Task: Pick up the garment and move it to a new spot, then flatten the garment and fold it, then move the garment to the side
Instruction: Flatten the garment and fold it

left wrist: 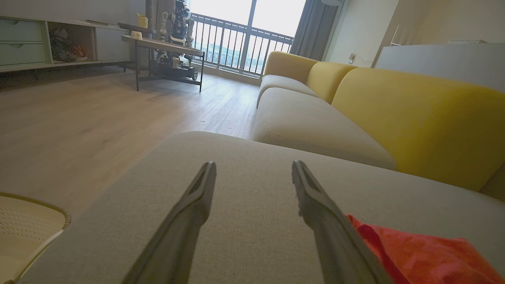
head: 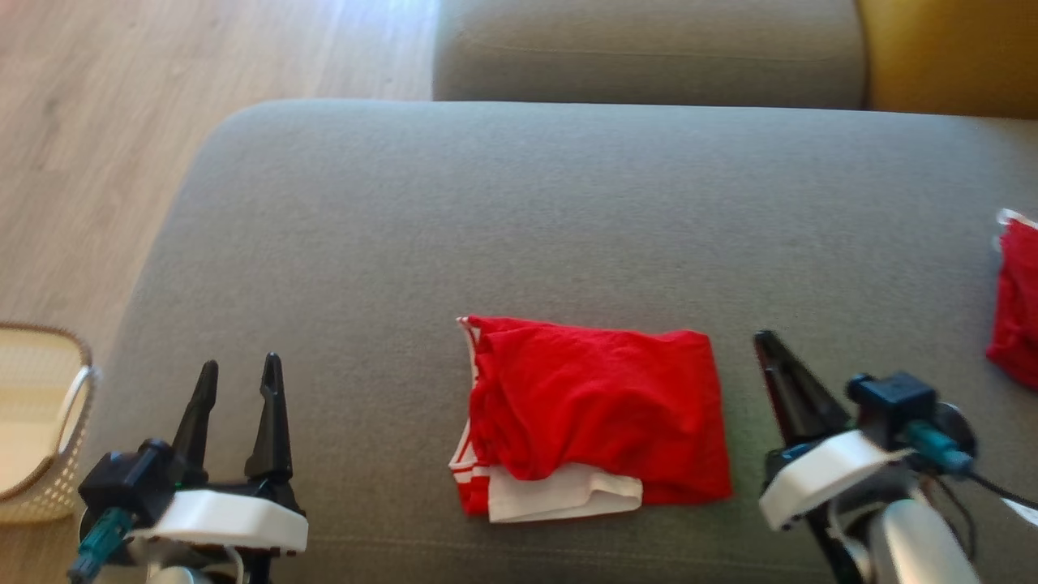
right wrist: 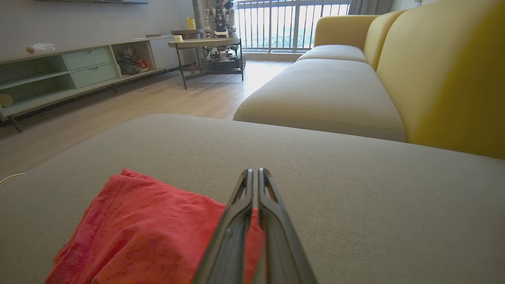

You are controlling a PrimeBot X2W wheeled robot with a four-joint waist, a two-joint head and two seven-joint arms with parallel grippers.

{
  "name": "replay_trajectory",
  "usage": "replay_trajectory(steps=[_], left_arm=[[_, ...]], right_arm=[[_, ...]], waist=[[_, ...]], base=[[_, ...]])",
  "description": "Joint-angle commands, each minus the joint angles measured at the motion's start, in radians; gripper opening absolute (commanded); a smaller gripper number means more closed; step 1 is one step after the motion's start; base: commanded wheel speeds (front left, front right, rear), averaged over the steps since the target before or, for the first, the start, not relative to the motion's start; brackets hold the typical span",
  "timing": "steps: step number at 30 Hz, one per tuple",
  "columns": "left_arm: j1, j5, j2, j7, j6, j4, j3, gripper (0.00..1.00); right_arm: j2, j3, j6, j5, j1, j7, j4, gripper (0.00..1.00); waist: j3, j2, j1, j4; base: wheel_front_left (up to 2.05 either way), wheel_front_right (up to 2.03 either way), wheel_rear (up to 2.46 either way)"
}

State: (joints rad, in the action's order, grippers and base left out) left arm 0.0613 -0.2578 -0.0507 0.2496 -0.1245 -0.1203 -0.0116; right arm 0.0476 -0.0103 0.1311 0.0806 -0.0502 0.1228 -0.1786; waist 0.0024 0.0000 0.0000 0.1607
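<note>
While cream perforated plastic basket (head: 49, 422) flanks wide-spread left end effector (head: 239, 377), right end effector (head: 766, 345) sits pinched, empty, beside folded red fabric garment (head: 592, 405).

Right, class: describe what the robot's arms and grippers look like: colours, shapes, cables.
The left gripper and the right gripper each have two long, tapering black fingers on a black block, backed by a white moulded shell. A teal plug sits at each wrist; the right one trails a dark cable. The right forearm is pale silvery grey.
</note>
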Motion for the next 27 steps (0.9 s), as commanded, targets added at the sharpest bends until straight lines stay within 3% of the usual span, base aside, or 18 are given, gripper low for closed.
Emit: replay_trajectory(steps=[1,7,20,27], left_arm=[[-0.05,0.006,-0.002,0.012,-0.006,0.028,0.031,1.0],[-0.058,0.005,-0.003,0.012,-0.006,0.026,0.026,1.0],[-0.073,-0.001,-0.007,0.012,-0.006,0.035,0.005,1.0],[-0.066,-0.002,-0.01,0.012,-0.006,0.032,0.014,1.0]], right_arm=[[0.003,-0.049,0.0,0.007,-0.052,-0.002,0.024,0.0],[0.003,-0.14,0.0,0.011,-0.08,-0.003,-0.039,0.0],[0.003,-0.254,0.0,0.042,-0.162,-0.058,-0.349,0.0],[0.003,-0.354,0.0,0.136,-0.183,-0.033,-0.366,0.0]], waist=[[0.012,0.0,0.0,0.024],[0.028,0.0,0.0,0.07],[0.05,0.0,0.0,0.164],[0.043,0.0,0.0,0.17]], base=[[0.0,0.0,0.0],[0.0,0.0,0.0],[0.0,0.0,0.0],[0.0,0.0,0.0]])
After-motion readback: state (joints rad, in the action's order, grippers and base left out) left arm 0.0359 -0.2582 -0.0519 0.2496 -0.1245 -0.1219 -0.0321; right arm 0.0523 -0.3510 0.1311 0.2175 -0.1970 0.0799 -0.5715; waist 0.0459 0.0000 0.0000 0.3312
